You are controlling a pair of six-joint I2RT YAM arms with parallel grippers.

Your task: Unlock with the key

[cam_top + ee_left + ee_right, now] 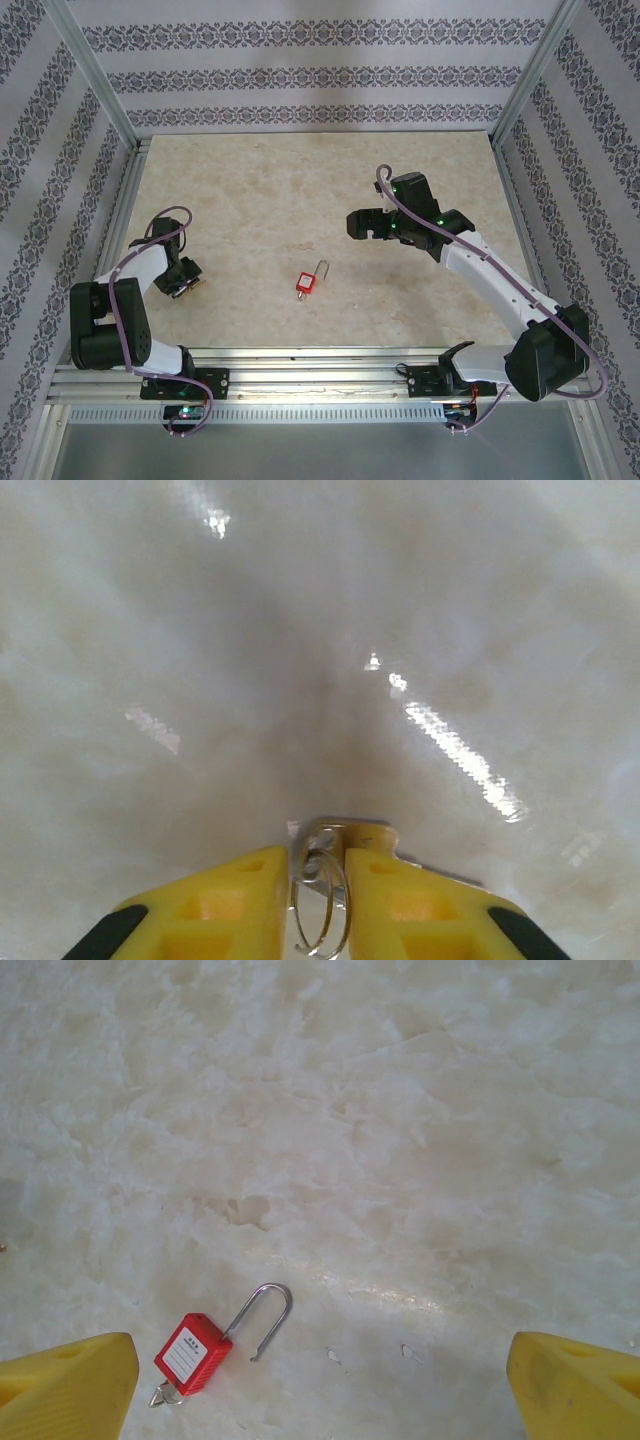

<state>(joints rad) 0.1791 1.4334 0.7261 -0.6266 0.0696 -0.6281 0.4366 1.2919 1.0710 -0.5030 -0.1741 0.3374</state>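
Note:
A red padlock [303,284] lies on the table near the middle front, also visible in the right wrist view as the padlock [192,1353]. Its steel shackle [265,1312] is swung open, free end out of the body, and a small key [164,1395] sticks out of its bottom. My left gripper [183,283] is low over the table at the left. Its yellow fingers [225,905] are closing on a wire ring [322,905] with a metal key [335,838] at their tips. My right gripper [365,224] hovers open, up and to the right of the padlock.
The beige marble-patterned tabletop [300,200] is walled by patterned panels and an aluminium frame [320,360] along the front edge. The right gripper's yellow fingertips [70,1385] sit wide apart at the bottom corners of its wrist view, the padlock near the left one.

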